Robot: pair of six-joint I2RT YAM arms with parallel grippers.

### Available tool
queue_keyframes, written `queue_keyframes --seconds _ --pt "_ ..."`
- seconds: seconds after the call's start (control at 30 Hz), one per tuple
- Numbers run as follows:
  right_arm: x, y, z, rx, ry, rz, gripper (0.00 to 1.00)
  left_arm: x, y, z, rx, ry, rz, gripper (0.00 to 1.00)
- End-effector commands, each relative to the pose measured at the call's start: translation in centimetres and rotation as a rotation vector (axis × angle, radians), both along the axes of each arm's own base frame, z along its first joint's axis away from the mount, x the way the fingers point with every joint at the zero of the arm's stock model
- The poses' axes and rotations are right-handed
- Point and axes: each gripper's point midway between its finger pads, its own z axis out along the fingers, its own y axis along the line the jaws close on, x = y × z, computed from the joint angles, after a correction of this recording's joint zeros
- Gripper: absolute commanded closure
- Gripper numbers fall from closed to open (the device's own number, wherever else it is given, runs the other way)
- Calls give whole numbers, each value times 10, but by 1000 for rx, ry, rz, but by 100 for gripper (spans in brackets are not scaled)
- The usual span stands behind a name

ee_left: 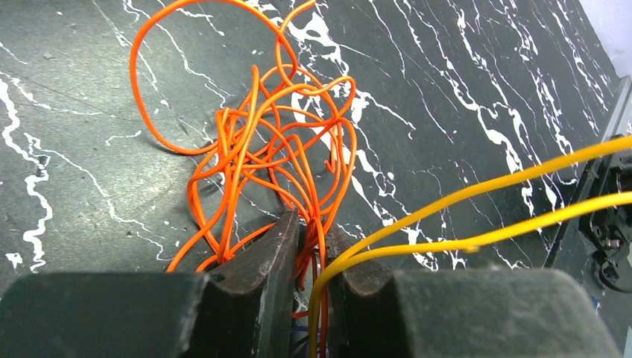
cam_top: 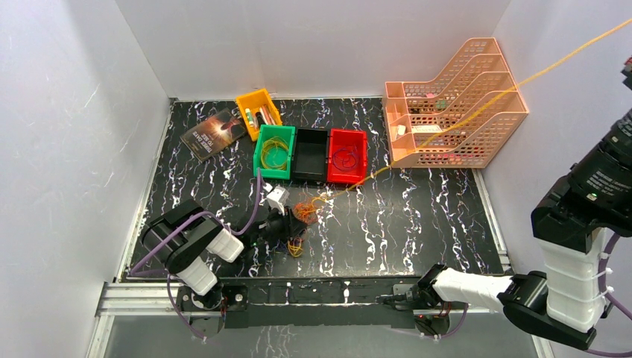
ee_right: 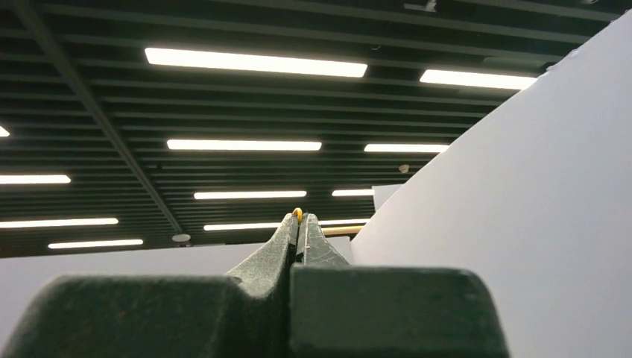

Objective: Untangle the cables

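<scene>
Looking down, top view: thin orange and yellow wire cables bunched on black marbled table, near green plastic bin, at left gripper.
Long axis: one yellow strand runs taut up-right across peach mesh file rack.
Room: bare table right of bunch.
Left wrist view: fingers nearly closed, orange and yellow strands pinched between.
Right wrist view: right gripper clamped tight on yellow strand, pointing at ceiling.

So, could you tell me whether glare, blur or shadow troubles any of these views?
Top external: evenly lit, sharp, though the yellow cable is faint against the rack. Left wrist: orange cables crisp with soft shadows, jaws blurred. Right wrist: ceiling lights glare, jaws dark.
</scene>
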Motion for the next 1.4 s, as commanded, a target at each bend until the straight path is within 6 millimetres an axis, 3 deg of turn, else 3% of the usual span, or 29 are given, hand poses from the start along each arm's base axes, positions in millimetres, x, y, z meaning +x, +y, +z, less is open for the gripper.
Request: queue_keyframes --seconds 0.0,0.23,0.43,0.57,0.7,0.83,0.93,1.13,1.37 --pt "-20 -28 1 75 -40 -46 100 -27 53 -71 250 192 113 100" --pt "-32 -39 2 88 -60 -29 100 -25 63 -77 263 214 170 100" --pt "-1 -2 -9 -21 42 49 100 -19 59 -64 233 170 164 100" --pt "31 29 -38 -54 158 150 100 -16 60 -52 204 148 192 100" --pt "63 45 -90 29 312 275 100 -3 75 -36 225 120 302 100" --pt "94 50 -138 121 514 287 100 15 105 -15 284 63 488 100" --pt "115 54 -179 152 688 251 100 23 116 -5 285 47 569 100" --pt "144 66 -298 152 1056 122 100 41 116 22 340 -35 572 100" --pt "145 100 -428 208 1400 241 96 54 125 65 403 -162 582 100"
